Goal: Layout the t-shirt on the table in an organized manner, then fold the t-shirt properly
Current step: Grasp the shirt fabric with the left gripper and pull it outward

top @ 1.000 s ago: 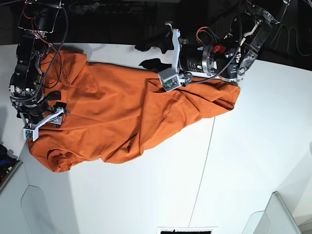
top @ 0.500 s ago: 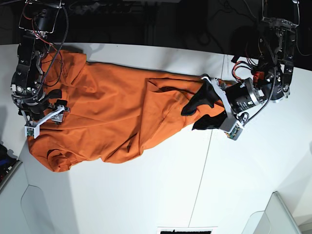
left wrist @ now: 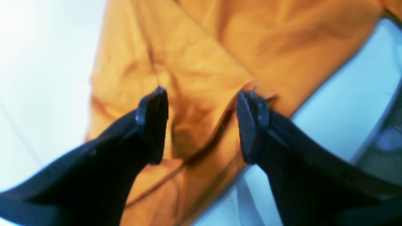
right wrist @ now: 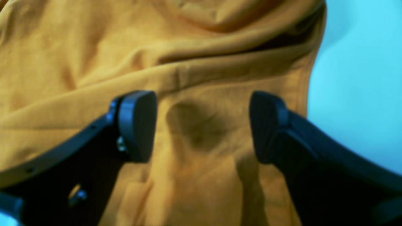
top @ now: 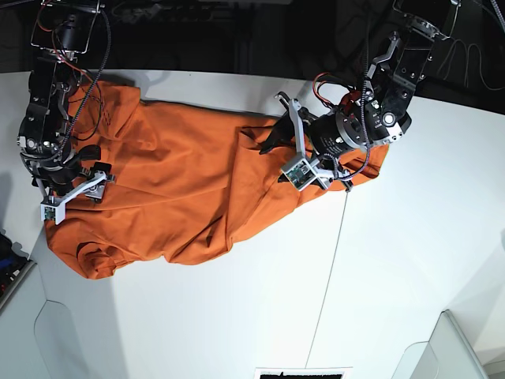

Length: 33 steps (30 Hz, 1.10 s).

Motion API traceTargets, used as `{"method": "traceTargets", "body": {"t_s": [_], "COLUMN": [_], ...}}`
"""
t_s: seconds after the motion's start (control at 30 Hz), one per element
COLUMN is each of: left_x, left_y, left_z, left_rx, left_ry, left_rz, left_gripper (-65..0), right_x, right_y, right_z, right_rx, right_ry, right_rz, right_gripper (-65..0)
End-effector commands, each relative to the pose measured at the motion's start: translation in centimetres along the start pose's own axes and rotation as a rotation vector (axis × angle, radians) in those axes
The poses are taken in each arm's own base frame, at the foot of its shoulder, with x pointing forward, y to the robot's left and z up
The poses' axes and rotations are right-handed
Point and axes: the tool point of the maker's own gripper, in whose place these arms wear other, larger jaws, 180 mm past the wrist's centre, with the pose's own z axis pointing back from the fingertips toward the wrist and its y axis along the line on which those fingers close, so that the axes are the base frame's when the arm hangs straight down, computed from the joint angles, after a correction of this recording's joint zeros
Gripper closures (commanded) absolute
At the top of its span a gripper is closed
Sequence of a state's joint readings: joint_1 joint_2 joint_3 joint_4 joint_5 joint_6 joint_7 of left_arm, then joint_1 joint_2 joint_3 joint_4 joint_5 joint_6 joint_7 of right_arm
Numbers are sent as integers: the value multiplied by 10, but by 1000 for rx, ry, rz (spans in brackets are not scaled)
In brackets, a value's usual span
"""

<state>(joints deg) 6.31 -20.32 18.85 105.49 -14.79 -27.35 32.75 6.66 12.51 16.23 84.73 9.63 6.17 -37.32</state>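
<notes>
The orange t-shirt (top: 181, 189) lies crumpled and stretched across the far left part of the white table (top: 237, 316). My left gripper (top: 272, 146) hangs open over a fold near the shirt's upper middle; in the left wrist view its fingers (left wrist: 154, 125) straddle wrinkled cloth (left wrist: 201, 62) near the shirt's edge, holding nothing. My right gripper (top: 91, 166) is open over the shirt's left part. In the right wrist view its pads (right wrist: 138, 125) stand apart just above a hemmed fold (right wrist: 201, 94), with bare table (right wrist: 361, 94) to the right. The neck tag is hidden.
A thin dark seam (top: 327, 276) runs down the table right of the shirt. Clear plastic pieces sit at the front corners (top: 442, 347) (top: 63, 332). A dark strip (top: 304, 373) lies at the front edge. Beyond the far edge it is dark, with cables (top: 347, 55).
My left arm swung from the shirt's right end back toward its upper middle, and the gripper is open over a fold there. The right arm has barely moved.
</notes>
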Motion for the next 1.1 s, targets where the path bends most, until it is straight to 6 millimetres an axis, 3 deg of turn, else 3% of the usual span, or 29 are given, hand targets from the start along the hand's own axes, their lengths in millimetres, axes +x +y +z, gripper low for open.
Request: {"method": "traceTargets", "body": {"t_s": [0.0,0.17,0.43,0.53,0.7,0.83,0.97,1.07], "left_x": [11,6,-17,-21,-11,-3,-6,-6], "left_y": [14,25,5,12,29,33,23,12], "left_z": [1,-3,-14,-16,-16,-17,-17,-17], "left_rx": [43,69,-7,32,85,87,32,-27], "left_ry": [-32,-7,55,64,48,35,45,42], "left_rz": [-9,-28,-32,-9,-21,-34,-62,-82], "left_gripper": [-367,-367,-367,-362,-175,-152,0,0], "right_x": [21,21,21,21,21,21,21,22], "right_y": [-2,-2,-2,-2,-2,-2,-2,-2], "right_z": [3,3,3,3,3,3,3,3], "right_rx": [0,0,0,0,0,0,0,0], "right_ry": [-59,-60,-60,-60,-60,-60,-62,-64], "right_rz": [8,7,7,7,7,7,7,7], "right_gripper": [-447,-447,-447,-447,-447,-447,-447,-447]}}
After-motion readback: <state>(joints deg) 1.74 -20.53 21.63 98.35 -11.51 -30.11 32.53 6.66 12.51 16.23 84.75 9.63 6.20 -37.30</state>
